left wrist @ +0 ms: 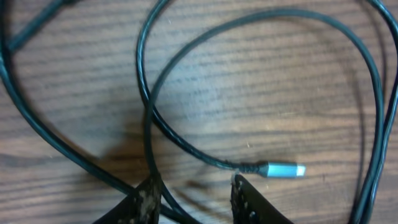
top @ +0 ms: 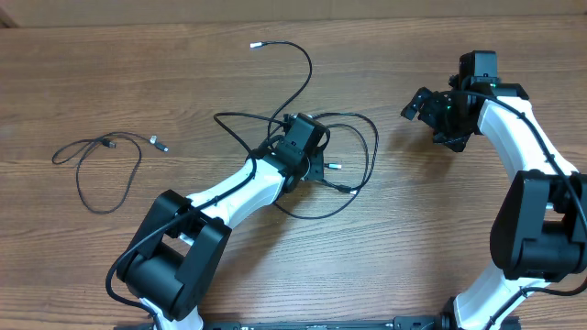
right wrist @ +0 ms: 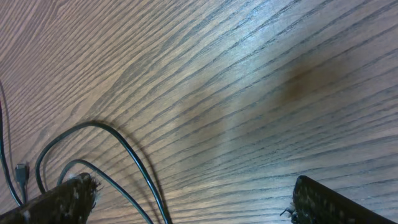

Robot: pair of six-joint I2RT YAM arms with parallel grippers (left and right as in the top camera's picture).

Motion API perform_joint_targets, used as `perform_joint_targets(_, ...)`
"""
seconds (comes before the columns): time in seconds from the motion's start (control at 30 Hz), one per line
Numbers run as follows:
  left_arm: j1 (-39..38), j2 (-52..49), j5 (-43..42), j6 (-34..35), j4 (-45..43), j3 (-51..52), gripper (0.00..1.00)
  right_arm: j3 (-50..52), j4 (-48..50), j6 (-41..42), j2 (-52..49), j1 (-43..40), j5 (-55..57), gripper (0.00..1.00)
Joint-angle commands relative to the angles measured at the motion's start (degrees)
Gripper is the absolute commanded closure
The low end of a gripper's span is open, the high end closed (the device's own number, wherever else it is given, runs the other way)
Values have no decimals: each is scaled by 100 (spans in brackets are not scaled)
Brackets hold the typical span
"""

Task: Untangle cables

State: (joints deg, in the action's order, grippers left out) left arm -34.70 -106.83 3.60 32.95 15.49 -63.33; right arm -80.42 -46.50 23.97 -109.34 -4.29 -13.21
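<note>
Wood table (top: 73, 55); cables (top: 374, 147) tangled mid-table under left claw (left wrist: 194, 191), half-spread, one strand between fingers, not pinched. Right claw (right wrist: 193, 190) released, empty, beside tangle. Clamp single strand only, lift slowly; silver plug (left wrist: 286, 170) may snag.

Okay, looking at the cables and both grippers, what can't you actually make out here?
- Overhead: the left gripper covers the middle of the tangle, hiding the crossings there.
- Overhead: the loose cable has ends too small to identify.
- Left wrist: the bottom edge cuts off the fingers and the cable between them.
- Right wrist: the bottom edge cuts off most of the right gripper.
</note>
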Motion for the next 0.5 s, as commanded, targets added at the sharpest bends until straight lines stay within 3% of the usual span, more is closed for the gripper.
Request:
perform_joint_targets(0.0, -26, -79, 516, 96, -116, 33, 69, -92, 9, 2, 142, 4, 31, 0)
perform_joint_targets(0.13, -26, -79, 540, 96, -212, 33, 95, -92, 9, 4, 142, 4, 31, 0)
perform_joint_targets(0.27, -26, -79, 590, 94, -411, 33, 95, -92, 9, 4, 142, 4, 31, 0)
perform_joint_targets(0.33, -26, -79, 581, 96, -483, 33, 88, -92, 9, 4, 142, 4, 31, 0)
perform_joint_targets(0.47, -39, -81, 437, 203, -448, 33, 84, -92, 9, 2, 142, 4, 31, 0)
